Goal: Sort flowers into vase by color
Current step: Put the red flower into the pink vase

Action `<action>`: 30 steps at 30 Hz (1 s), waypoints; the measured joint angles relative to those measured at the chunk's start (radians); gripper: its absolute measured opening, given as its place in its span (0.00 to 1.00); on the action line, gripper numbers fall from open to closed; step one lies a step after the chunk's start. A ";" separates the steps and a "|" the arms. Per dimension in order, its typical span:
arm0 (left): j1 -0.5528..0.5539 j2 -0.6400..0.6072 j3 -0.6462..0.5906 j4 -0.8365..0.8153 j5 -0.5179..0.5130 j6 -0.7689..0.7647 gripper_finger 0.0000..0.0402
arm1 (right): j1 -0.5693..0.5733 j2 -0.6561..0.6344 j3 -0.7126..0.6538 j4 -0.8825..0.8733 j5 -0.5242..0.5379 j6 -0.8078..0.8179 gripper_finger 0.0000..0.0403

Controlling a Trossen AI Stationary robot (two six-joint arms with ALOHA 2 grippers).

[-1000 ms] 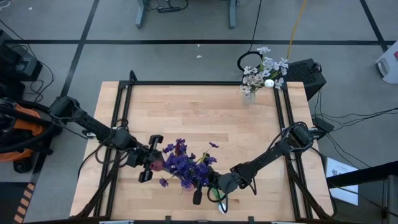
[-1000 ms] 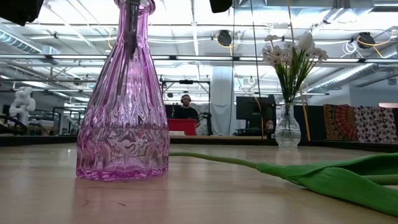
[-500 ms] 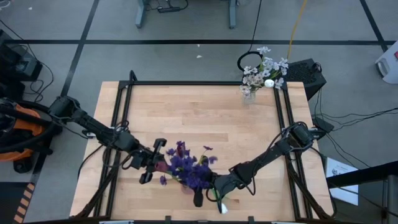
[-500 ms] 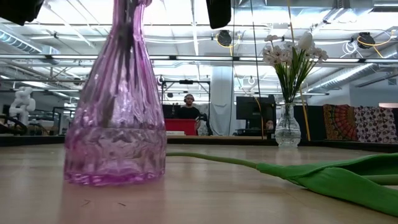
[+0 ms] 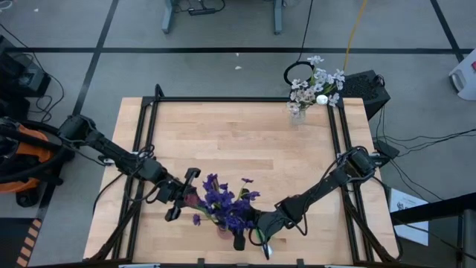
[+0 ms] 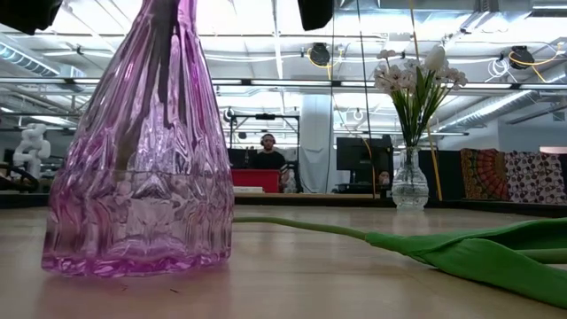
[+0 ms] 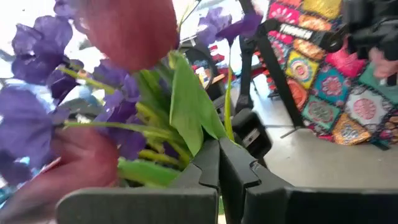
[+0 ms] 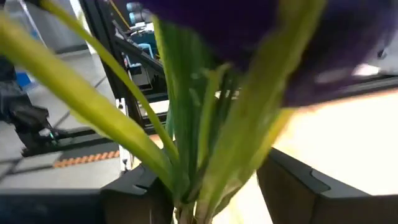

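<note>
The pink glass vase (image 6: pixel 137 168) stands near the front edge of the wooden table (image 5: pixel 238 134), and everything here is placed against it. In the low view it leans, its ribbed body tilted to one side and its neck running out of the top of the picture. From above, only a small part of it shows under the bunch of purple flowers (image 5: pixel 223 202) that fills its mouth, with at least one dark red tulip bud (image 7: pixel 127 28) among them.

The left gripper (image 5: pixel 184 195) is just beside the vase on its left side, level with the blossoms. In its wrist view its two dark fingers (image 7: pixel 208 168) are pressed together, with the green leaves and purple blossoms crowding right above and around their tips; whether a stem is caught between them cannot be told.

The right gripper (image 5: pixel 249 229) is just beside the vase on its right and slightly nearer the front edge. Its wrist view shows its fingers (image 8: pixel 292 186) partly open, standing on either side of the bundle of green stems (image 8: pixel 199 124), which rise between them; contact with the stems cannot be made out.

A loose green-stemmed flower (image 6: pixel 443 248) lies flat on the table to the right of the vase. Well apart, at the far right corner, a clear glass vase (image 6: pixel 409 182) holds white flowers (image 5: pixel 316 83).
</note>
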 joint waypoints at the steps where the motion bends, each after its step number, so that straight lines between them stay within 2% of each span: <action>1: -0.003 0.000 0.004 0.000 0.014 0.000 0.00 | 0.000 0.000 0.000 0.000 0.000 -0.027 0.48; 8: -0.030 0.000 0.023 -0.004 0.028 0.000 0.00 | 0.003 0.000 0.025 -0.033 -0.001 -0.071 0.47; 13: -0.045 0.000 0.024 -0.016 0.029 0.000 0.00 | 0.006 0.000 0.110 -0.207 -0.003 -0.070 0.47; 18: -0.061 0.000 0.024 -0.020 0.028 0.000 0.00 | 0.001 0.000 0.199 -0.414 -0.096 0.025 0.47; 23: -0.077 0.000 0.024 -0.018 0.027 -0.002 0.00 | -0.002 0.000 0.247 -0.523 -0.156 0.061 0.47; 30: -0.087 0.000 0.058 -0.065 0.015 -0.003 0.00 | -0.001 0.000 0.334 -0.673 -0.161 0.091 0.47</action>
